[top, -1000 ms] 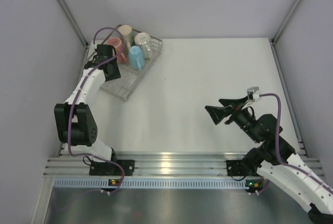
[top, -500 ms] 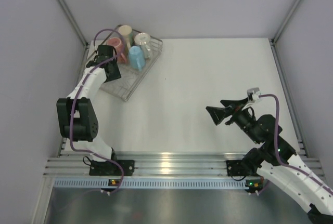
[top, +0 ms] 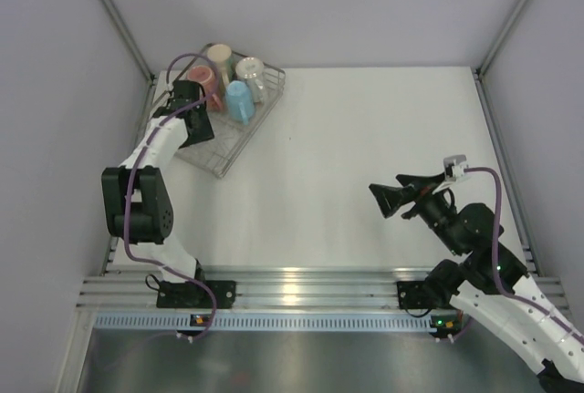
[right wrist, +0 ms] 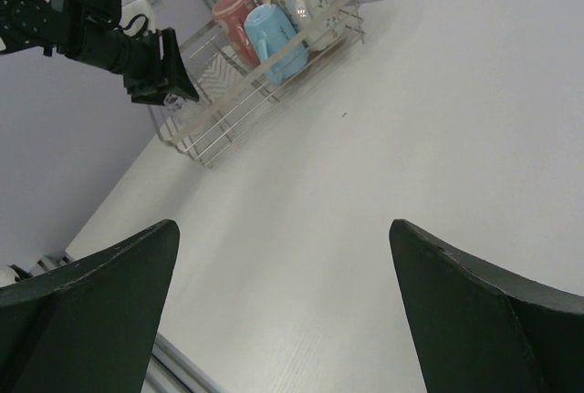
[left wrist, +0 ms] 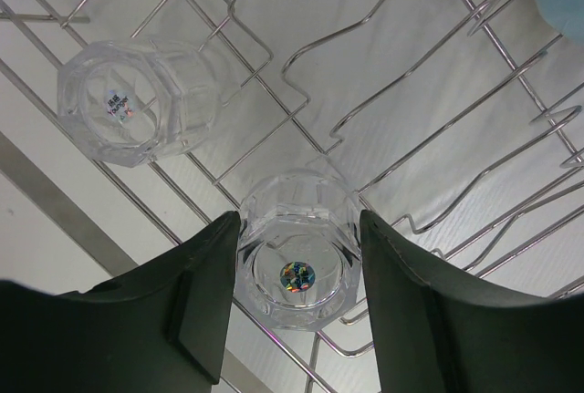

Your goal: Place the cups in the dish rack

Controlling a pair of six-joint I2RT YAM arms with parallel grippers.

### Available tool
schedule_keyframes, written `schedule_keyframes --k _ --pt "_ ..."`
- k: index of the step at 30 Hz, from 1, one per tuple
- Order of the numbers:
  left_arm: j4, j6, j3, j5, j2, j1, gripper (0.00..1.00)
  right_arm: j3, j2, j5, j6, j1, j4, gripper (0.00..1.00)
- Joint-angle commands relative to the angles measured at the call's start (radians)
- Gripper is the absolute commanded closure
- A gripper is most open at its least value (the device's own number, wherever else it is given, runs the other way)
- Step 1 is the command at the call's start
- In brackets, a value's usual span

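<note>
1. The black two-finger left gripper [top: 189, 112] is held over the near-left part of the rectangular silver wire dish rack [top: 215, 152], which stands at the far-left corner of the white table [top: 365, 119].
2. In the left wrist view, the left gripper [left wrist: 299, 229] is opening around a small clear faceted glass [left wrist: 299, 261]. One finger lies at each side of it, and the glass sits among the wires of the dish rack [left wrist: 321, 42].
3. A second clear glass [left wrist: 137, 101] is seen inside the rack, up and left of the one between the fingers and apart from it.
4. Further back in the rack, four cups are grouped close together: a pink-red mug [top: 208, 83], a cream mug [top: 219, 54], a light blue cup [top: 239, 101] and a white dotted mug [top: 251, 74].
5. The light blue cup is set mouth down between the pink-red mug and the white dotted mug.
6. The black right gripper [top: 379, 188] is held above the near-right part of the table, well apart from the rack.
7. Its fingers are spread wide in the right wrist view, and nothing is held between them [right wrist: 283, 224].
</note>
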Motion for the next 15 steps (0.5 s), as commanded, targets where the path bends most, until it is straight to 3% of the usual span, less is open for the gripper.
schedule_keyframes --k 1,15 --pt "0.035 0.001 0.011 0.019 0.002 0.008 0.42 0.06 -0.017 0.04 -0.021 0.012 -0.023 0.01" --pt "0.008 -0.011 0.04 -0.01 -0.059 0.006 0.25 0.103 -0.02 0.06 -0.018 0.012 -0.08 0.01"
